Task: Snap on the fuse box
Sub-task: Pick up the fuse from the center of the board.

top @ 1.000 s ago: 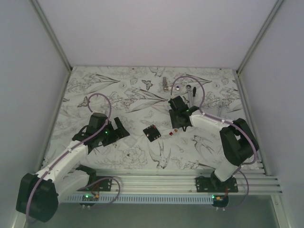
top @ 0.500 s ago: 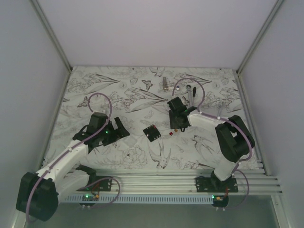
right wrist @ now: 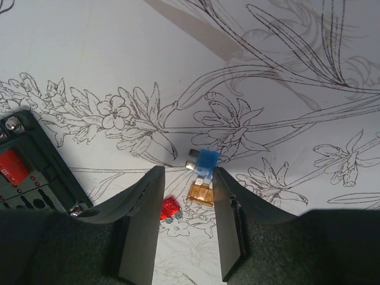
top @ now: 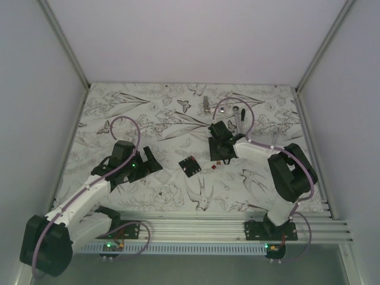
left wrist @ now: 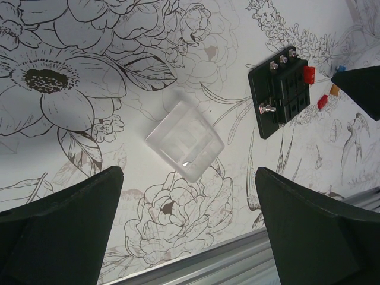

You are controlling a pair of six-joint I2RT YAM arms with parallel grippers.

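**A:** Where is the fuse box, and why is it there?

**B:** We see one black fuse box point(top: 189, 165) lying flat on the floral tabletop point(top: 119, 113) between the two arms. It is uncovered, so either arm can reach it.

**A:** And the pincers?

**B:** The left pincer point(left wrist: 187, 175) hangs with its jaws wide apart over one clear cover point(left wrist: 184, 140), near the fuse box on the left arm's side. We judge it is poised to lift that cover. The right pincer point(right wrist: 185, 175) has its jaws partly apart and grips nothing. It straddles three loose fuses just beside the fuse box: one blue fuse point(right wrist: 206, 161), one amber fuse point(right wrist: 200, 193) and one red fuse point(right wrist: 170, 208).
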